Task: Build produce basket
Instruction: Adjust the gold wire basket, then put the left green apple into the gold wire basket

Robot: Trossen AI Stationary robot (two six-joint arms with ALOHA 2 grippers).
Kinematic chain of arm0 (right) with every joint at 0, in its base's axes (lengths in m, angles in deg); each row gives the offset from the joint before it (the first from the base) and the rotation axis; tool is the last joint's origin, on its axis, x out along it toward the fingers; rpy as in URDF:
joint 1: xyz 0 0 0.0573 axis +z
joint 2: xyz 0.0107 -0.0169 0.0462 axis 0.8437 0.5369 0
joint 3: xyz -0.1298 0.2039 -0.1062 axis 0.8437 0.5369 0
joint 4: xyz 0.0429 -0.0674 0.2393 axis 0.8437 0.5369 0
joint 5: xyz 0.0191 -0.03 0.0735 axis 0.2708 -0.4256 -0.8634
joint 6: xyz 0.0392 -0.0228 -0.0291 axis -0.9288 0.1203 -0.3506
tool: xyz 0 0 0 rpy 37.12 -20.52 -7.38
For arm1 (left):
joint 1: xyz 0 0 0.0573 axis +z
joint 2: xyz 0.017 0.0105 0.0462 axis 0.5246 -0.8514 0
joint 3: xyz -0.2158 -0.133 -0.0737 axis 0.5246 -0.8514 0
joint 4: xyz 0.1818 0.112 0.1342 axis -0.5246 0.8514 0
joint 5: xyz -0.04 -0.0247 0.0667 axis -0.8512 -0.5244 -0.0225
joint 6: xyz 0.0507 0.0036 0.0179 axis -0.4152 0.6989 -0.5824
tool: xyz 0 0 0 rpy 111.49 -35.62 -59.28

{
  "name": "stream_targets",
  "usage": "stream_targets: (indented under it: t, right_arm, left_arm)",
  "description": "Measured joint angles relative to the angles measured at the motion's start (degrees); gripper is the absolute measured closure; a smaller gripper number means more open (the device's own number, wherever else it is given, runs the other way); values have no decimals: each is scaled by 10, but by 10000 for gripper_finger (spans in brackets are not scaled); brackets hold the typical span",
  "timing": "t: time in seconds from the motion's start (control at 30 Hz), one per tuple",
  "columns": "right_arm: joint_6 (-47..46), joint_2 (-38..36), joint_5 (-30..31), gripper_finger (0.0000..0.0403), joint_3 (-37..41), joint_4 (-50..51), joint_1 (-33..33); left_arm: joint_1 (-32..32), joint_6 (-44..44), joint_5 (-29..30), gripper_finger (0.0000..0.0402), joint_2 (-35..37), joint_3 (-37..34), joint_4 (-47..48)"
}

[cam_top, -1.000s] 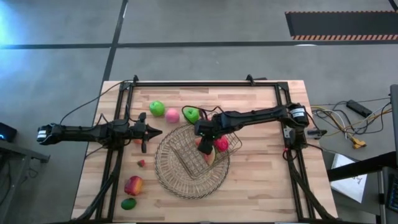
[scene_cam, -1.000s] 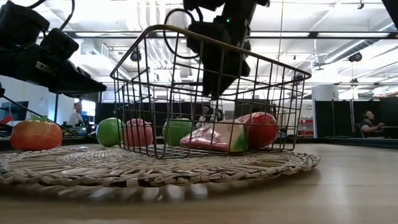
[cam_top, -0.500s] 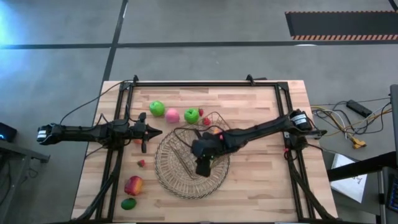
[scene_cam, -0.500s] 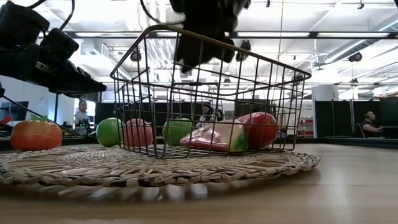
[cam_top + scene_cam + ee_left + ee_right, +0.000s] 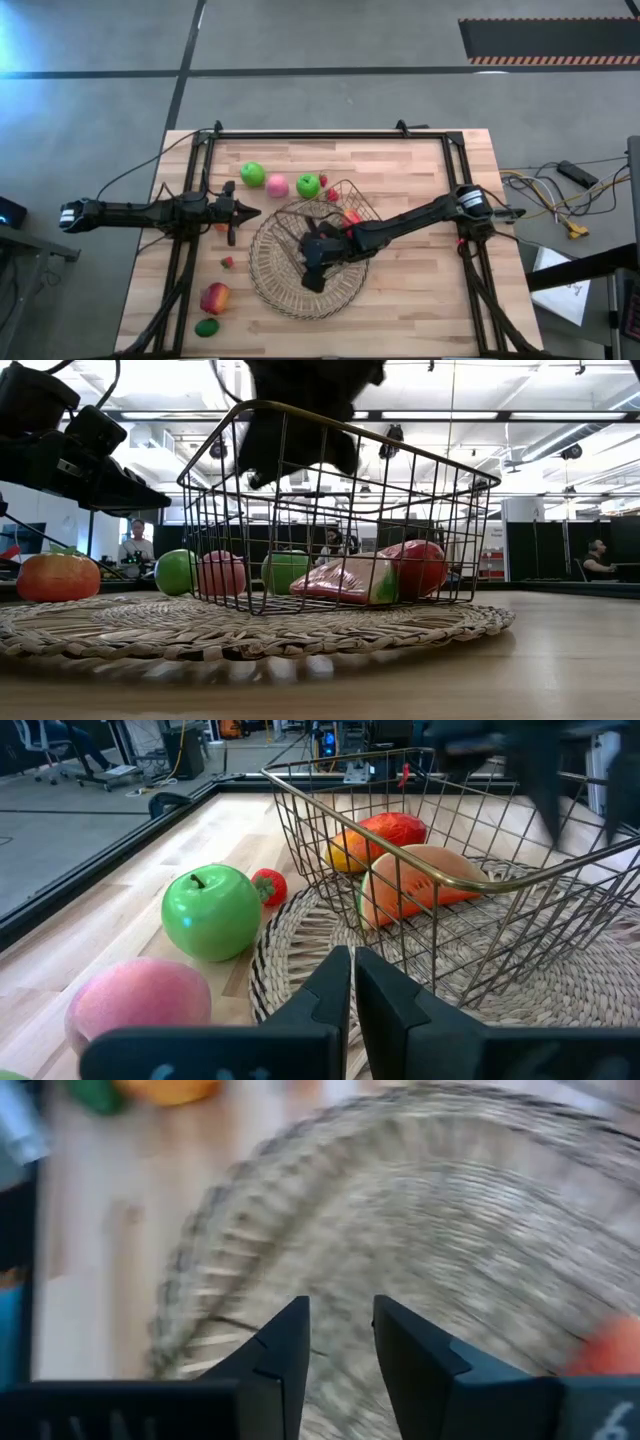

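Observation:
The wire basket [image 5: 330, 510] stands on the round woven mat [image 5: 268, 285]. In it lie a watermelon slice [image 5: 420, 880] and a red-yellow mango [image 5: 385, 832]. On the wood behind the mat sit a green apple [image 5: 252, 174], a pink peach [image 5: 277, 186], another green apple [image 5: 308, 185] and a strawberry [image 5: 270, 887]. Near the table's left front lie a strawberry [image 5: 227, 262], a red-yellow mango [image 5: 214, 297] and a lime [image 5: 206, 327]. My right gripper [image 5: 308, 280] hovers over the mat by the basket's near side, open, its fingers [image 5: 285, 1350] with nothing between them. My left gripper [image 5: 352, 980] waits shut at the table's left.
A dark metal frame [image 5: 330, 134] runs along the table's far edge and down both sides. Bare wood lies to the right of the mat [image 5: 420, 290]. People and room fittings show far behind the table in the low view.
My right gripper has swung from inside the basket's far part toward the table's near edge and a little left, coming out over the mat and tipping less steeply down. The basket and the fruit in it have stayed in place.

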Motion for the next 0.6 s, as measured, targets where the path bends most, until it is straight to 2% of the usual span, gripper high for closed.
stream_targets:
  t: [0.07, 0.13, 0.23, 0.3, 0.4, 0.5, 0.6]
  right_arm:
    - [37, 12, -31, 305, -9, -14, 2]
    - [60, 15, -35, 311, -19, -14, 7]
    - [74, 0, 17, 321, -27, -9, 23]
    - [97, -24, 79, 328, -27, 7, 41]
    - [115, -63, 208, 338, -18, 48, 88]
    - [96, -90, 331, 345, 4, 113, 148]
    - [42, -115, 391, 350, 42, 168, 213]
  left_arm:
    - [0, 0, 0, 398, 0, 0, -1]
    - [0, 0, 0, 398, 0, 0, 0]
    - [0, 0, 0, 398, 0, 0, 0]
    - [0, 0, 0, 398, 0, 0, 0]
    - [0, 0, 0, 398, -1, 0, 0]
    - [0, 0, 0, 398, -1, 0, 0]
    - [0, 0, 0, 398, 0, 0, 0]
